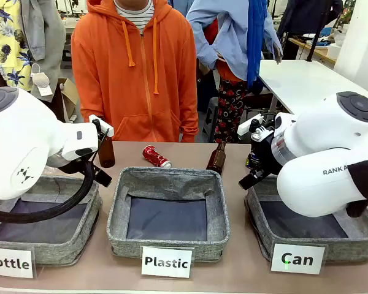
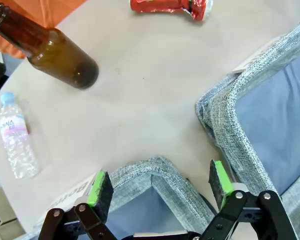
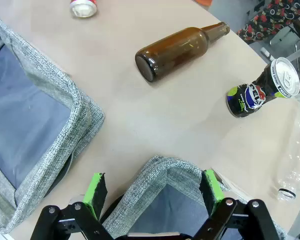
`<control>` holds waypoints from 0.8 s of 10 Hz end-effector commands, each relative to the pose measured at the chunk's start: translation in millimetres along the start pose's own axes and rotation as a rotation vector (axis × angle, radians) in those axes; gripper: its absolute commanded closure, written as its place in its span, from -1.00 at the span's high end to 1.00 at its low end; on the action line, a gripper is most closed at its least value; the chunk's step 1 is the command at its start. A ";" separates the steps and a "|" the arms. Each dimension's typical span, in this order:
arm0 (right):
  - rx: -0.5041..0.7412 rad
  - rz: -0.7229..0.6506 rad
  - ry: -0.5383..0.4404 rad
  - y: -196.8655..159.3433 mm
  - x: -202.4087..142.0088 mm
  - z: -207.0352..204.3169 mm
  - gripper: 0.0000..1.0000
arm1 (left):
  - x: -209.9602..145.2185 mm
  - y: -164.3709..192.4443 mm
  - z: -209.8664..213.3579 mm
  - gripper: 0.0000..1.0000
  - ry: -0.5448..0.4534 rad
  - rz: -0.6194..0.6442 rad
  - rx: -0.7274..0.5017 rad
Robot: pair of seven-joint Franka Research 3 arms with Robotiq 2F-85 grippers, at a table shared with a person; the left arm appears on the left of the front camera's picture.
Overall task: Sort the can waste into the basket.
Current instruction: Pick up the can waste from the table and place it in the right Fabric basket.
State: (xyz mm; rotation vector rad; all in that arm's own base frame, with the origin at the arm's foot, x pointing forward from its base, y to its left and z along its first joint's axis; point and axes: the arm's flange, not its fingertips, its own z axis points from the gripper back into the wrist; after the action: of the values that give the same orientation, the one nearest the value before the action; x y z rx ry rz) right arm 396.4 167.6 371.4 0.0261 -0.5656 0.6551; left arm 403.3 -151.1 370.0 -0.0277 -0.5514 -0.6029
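Note:
The crushed red can (image 1: 155, 157) lies on the table behind the middle bin; its body (image 2: 170, 6) and silver end (image 3: 83, 7) show at the tops of both wrist views. The dark black-blue can (image 3: 262, 87) with a silver top stands tilted beyond the Can basket (image 1: 257, 211), mostly hidden behind my right gripper (image 1: 248, 179). That gripper (image 3: 152, 192) is open and empty, hovering over the Can basket's far corner (image 3: 165, 172). My left gripper (image 2: 160, 185) is also open and empty, over a corner of the Bottle bin (image 2: 155, 170).
The Plastic bin (image 1: 168, 177) sits in the middle and the Bottle bin (image 1: 80, 236) on the left. One brown bottle (image 1: 106, 152) lies far left, another (image 3: 177, 50) near the dark can. Clear plastic bottles (image 2: 17, 142) (image 3: 295, 160) lie at the sides. A person in orange stands across the table.

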 end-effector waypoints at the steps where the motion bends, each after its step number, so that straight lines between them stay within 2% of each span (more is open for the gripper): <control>1: 0.000 0.000 0.000 0.0 0.0 0.0 1.00 | 0.0 0.0 0.0 1.00 0.000 0.000 0.000; 8: 0.000 0.000 0.000 0.0 0.0 0.0 1.00 | 0.0 0.0 0.0 1.00 0.000 0.000 0.000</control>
State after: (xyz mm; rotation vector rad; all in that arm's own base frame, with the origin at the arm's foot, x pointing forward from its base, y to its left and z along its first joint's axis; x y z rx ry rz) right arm 396.3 167.7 371.4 0.0256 -0.5656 0.6559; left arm 403.3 -151.1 370.0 -0.0277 -0.5514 -0.6028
